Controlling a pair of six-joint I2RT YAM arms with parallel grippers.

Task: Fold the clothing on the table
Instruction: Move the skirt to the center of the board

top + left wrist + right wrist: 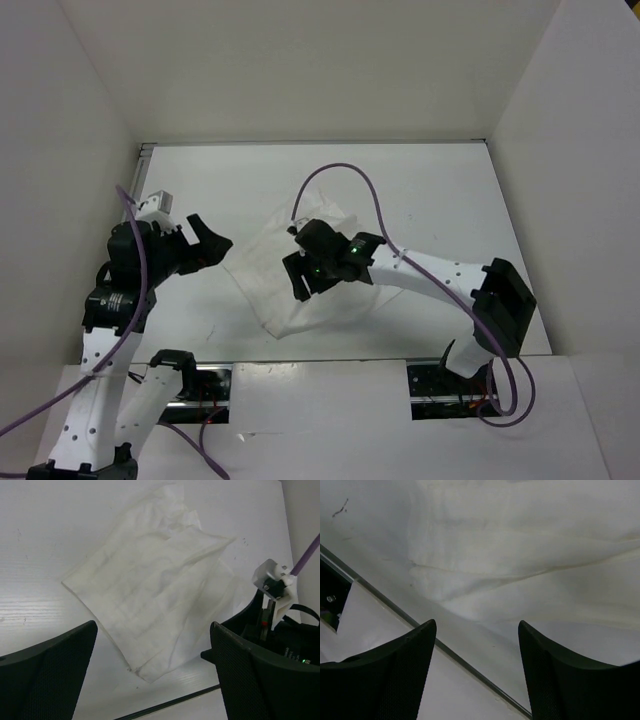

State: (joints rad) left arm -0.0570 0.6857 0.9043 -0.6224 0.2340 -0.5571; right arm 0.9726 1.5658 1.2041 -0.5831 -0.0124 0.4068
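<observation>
Listed left to right:

1. Left claw (212,245), one of two. Its fingers are spread wide with nothing between them, and it is held over bare table (430,190) just left of the cloth.
2. Garment (268,285), one only. It is white, thin and creased, and is laid flat on the table between the two arms, toward the near edge, with its far corner rumpled.
3. Right claw (297,280), the second of two. Its fingers are parted with nothing gripped, and it is poised over the garment's middle.
4. Purple cables (345,169). Two are counted, one carried on each arm.
</observation>
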